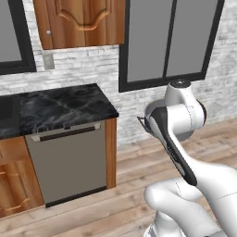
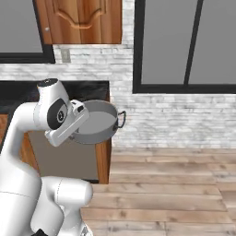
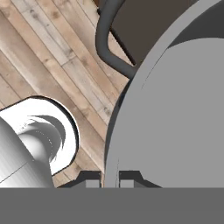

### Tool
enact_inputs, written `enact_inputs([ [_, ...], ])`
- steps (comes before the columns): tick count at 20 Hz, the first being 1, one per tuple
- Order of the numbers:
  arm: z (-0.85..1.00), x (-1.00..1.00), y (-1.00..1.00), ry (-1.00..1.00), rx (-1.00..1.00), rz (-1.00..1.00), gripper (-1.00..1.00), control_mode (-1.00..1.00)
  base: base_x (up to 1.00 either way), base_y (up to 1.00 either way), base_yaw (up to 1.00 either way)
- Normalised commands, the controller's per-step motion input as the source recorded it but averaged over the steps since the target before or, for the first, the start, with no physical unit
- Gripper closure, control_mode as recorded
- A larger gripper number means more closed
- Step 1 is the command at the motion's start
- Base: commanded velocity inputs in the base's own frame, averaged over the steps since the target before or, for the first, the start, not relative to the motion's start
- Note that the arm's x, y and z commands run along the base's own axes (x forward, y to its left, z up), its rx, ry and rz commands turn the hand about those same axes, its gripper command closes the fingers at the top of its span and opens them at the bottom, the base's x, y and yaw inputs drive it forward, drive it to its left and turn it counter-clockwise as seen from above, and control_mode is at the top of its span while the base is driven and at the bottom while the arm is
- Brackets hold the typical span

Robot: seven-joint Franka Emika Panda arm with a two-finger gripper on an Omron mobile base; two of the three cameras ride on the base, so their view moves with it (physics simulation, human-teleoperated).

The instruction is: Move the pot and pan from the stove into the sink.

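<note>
Pincer [image 3: 110, 180] clamped narrow on pot [image 2: 95, 122] rim; I carried pot tilted in air, off bench [image 1: 55, 109] right corner, above wood floor [image 2: 175, 184]. Rigid metal, probably heavy, slick wall; loop handle [image 3: 111, 39] looked safer hold.

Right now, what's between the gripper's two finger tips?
In the hand view, the pot's thin grey wall runs up between the two fingertips; the gripper is shut on it.
</note>
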Motion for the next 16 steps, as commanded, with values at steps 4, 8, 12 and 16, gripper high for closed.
enact_inputs([
  [4, 0.0, 0.0, 0.0, 0.0, 0.0, 0.0, 1.0, 1.0, 0.88, 0.19, 0.0],
  [8, 0.0, 0.0, 0.0, 0.0, 0.0, 0.0, 1.0, 1.0, 0.82, 0.18, 0.01],
  [12, 0.0, 0.0, 0.0, 0.0, 0.0, 0.0, 1.0, 1.0, 0.57, 0.1, 0.01],
  [16, 0.0, 0.0, 0.0, 0.0, 0.0, 0.0, 1.0, 1.0, 0.16, 0.02, 0.01],
])
